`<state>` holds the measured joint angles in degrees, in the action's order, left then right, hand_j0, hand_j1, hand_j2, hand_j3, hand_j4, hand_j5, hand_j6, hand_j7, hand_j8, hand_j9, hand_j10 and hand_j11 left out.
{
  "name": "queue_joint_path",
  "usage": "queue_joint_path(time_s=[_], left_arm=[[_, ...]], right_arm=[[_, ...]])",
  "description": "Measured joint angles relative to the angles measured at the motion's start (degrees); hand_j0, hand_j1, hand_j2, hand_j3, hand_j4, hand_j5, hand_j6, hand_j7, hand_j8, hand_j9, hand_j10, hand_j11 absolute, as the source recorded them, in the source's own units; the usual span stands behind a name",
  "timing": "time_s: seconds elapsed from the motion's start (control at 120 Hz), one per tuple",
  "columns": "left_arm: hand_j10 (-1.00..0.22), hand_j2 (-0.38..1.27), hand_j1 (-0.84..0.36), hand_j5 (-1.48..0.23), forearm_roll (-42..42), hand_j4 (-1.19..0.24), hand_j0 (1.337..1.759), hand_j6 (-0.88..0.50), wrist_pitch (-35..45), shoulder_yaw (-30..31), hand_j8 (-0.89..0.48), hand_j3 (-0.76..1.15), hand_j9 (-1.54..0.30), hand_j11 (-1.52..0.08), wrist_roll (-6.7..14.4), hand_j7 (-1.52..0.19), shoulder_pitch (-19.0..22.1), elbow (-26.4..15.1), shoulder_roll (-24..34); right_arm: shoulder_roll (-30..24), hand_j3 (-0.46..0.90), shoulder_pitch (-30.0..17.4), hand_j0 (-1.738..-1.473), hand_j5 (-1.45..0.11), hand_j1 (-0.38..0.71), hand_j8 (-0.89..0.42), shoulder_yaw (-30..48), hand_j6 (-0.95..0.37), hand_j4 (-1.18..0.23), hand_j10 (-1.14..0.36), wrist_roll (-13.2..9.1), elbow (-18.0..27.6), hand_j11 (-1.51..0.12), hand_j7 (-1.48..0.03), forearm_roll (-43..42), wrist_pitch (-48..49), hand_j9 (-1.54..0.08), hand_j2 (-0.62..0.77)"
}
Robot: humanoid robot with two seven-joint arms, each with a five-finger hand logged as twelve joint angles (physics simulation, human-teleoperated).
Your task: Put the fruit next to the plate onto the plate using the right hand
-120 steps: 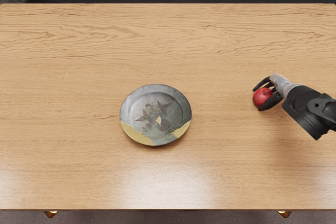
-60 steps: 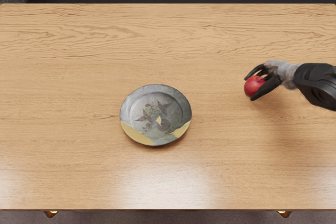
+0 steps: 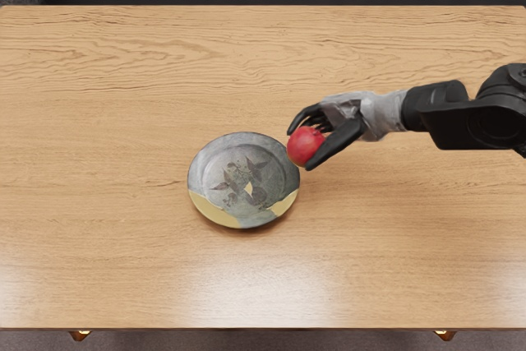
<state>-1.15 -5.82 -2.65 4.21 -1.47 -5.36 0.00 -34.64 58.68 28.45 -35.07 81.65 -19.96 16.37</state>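
Holding the red fruit [image 3: 304, 145] in curled fingers, the right hand [image 3: 335, 119] hovers at the right rim of the plate [image 3: 197, 172]. It should carry the fruit over the plate's middle, lower it until it touches, then loosen the fingers gently so the fruit cannot roll off.

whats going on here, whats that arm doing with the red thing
The robot's right hand, reaching in from the right, has its fingers closed around a small round red fruit. It holds the fruit at the right rim of a round grey plate with a yellowish edge, which sits on the wooden table. The fruit is in the hand's grasp and not yet set down on the plate. The left arm is out of view.
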Motion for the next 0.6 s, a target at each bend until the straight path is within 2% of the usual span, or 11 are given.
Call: queue_joint_path(time_s=[0.283, 0.408, 0.6], left_arm=[[-0.23, 0.05, 0.07, -0.30, 0.0, -0.23, 1.658, -0.23, 0.0, 0.0, -0.23, 0.00, -0.30, -0.30, 0.0, -0.30, 0.0, 0.0, 0.0], [-0.23, 0.05, 0.07, -0.30, 0.0, -0.23, 1.658, -0.23, 0.0, 0.0, -0.23, 0.00, -0.30, -0.30, 0.0, -0.30, 0.0, 0.0, 0.0], [-0.23, 0.05, 0.07, -0.30, 0.0, -0.23, 1.658, -0.23, 0.0, 0.0, -0.23, 0.00, -0.30, -0.30, 0.0, -0.30, 0.0, 0.0, 0.0]], right_arm=[[11.0, 0.00, -0.1, -1.650, -1.13, 0.34, -0.27, 0.3, -0.27, -0.41, -0.60, 0.0, -4.7, -1.05, -1.01, 0.2, -0.3, -1.05, 0.22], [15.9, 0.00, -0.2, -1.650, -1.14, 0.34, -0.26, 0.1, -0.25, -0.41, -0.61, 0.0, -8.2, -1.06, -1.02, -1.7, -0.5, -1.07, 0.23], [18.5, 0.00, -0.4, -1.651, -1.11, 0.33, -0.25, -0.1, -0.27, -0.42, -0.60, 0.0, -10.5, -1.04, -0.99, -3.3, -0.6, -1.05, 0.21]])
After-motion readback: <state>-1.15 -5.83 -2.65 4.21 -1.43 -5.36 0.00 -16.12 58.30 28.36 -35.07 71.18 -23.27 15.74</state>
